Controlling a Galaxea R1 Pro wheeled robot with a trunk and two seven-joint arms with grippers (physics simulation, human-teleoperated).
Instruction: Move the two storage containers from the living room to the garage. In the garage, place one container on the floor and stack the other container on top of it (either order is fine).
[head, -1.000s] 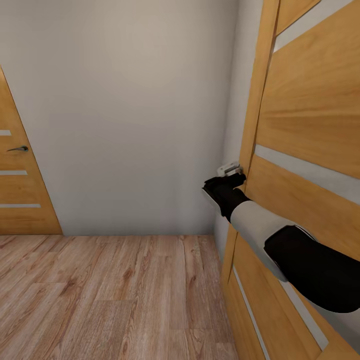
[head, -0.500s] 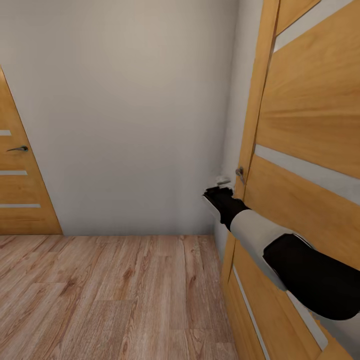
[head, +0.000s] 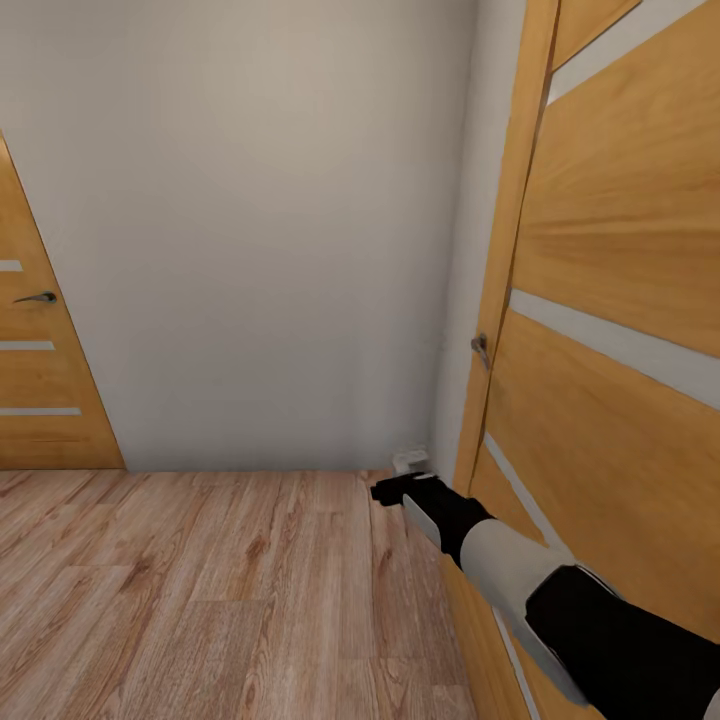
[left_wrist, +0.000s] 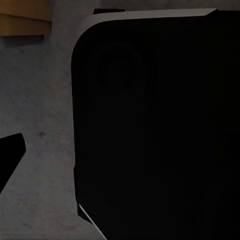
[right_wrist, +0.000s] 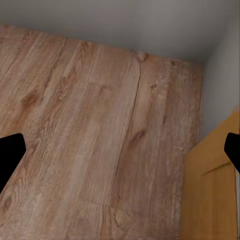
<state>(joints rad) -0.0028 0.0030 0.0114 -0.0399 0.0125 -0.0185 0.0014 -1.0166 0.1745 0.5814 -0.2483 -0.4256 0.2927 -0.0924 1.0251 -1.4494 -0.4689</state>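
The two storage containers are out of view, and so is the garage. My right gripper (head: 398, 482) hangs over the light wood-plank floor (head: 220, 590), just left of a wooden panel door's (head: 610, 300) edge and well below its metal handle (head: 481, 349). In the right wrist view the right gripper (right_wrist: 120, 155) is open, its black fingertips (right_wrist: 10, 152) far apart with only planks between them. The left wrist view has one black fingertip (left_wrist: 9, 155) of my left gripper beside a large dark rounded body (left_wrist: 155, 125), over a grey mottled surface (left_wrist: 40, 100).
A plain grey-white wall (head: 260, 230) closes the space straight ahead. A second wooden door (head: 40, 390) with a lever handle (head: 36, 297) stands shut at the far left. The right-hand door stands at an angle close to my right arm.
My right arm has dropped from the door handle down to below it, still well above the floor, by the door's edge. The camera and the door have not moved.
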